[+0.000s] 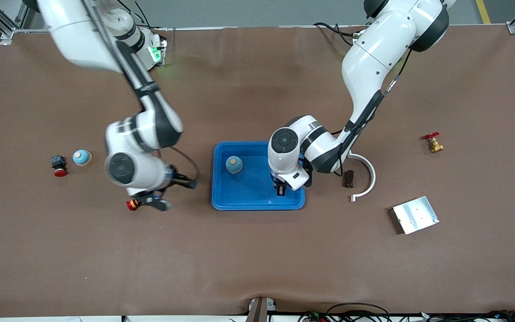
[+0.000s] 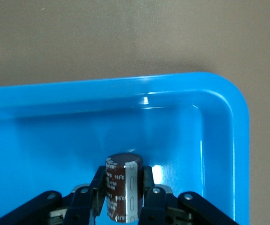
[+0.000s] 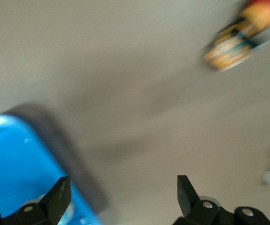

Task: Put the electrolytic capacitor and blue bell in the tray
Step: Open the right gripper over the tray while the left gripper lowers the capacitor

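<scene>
The bright blue tray [image 1: 221,197] lies mid-table. A blue bell with a tan top [image 1: 234,164] sits in it, toward the right arm's end. My left gripper [image 1: 280,190] is low over the tray's corner toward the left arm's end. It is opening around the dark brown electrolytic capacitor with a silver stripe [image 2: 123,187], upright in the tray. My right gripper [image 1: 154,201] is open and empty over bare table beside the tray; in its wrist view [image 3: 120,197] a tray corner [image 3: 12,159] shows. A second, paler blue bell [image 1: 82,157] sits on the table toward the right arm's end.
A red and yellow push button [image 1: 132,205] lies by the right gripper. A black and red button [image 1: 58,166] sits beside the paler bell. A small dark part [image 1: 349,179], a white curved piece [image 1: 368,176], a silver plate [image 1: 415,214] and a brass valve [image 1: 434,143] lie toward the left arm's end.
</scene>
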Tool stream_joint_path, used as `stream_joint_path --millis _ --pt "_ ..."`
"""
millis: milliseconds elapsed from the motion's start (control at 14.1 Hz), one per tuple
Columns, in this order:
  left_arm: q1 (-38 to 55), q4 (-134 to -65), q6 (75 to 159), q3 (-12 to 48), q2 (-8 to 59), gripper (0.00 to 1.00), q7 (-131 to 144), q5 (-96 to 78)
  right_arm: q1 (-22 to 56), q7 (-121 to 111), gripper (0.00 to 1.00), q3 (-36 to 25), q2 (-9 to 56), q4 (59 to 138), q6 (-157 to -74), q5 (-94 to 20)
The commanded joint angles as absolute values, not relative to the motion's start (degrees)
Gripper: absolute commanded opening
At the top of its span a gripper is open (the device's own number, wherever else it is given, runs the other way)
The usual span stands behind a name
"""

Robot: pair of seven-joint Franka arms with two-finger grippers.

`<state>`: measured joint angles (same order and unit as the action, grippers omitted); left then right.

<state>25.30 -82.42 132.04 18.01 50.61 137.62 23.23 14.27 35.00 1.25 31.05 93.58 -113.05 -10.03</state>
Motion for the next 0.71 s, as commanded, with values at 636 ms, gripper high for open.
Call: stream_joint_path --millis 636 --pt "23.1 -81.3 124.6 19.2 46.1 1.00 129.3 22.6 -7.9 16.8 1.00 -0.4 22.7 104.0 -110.3 2.8"
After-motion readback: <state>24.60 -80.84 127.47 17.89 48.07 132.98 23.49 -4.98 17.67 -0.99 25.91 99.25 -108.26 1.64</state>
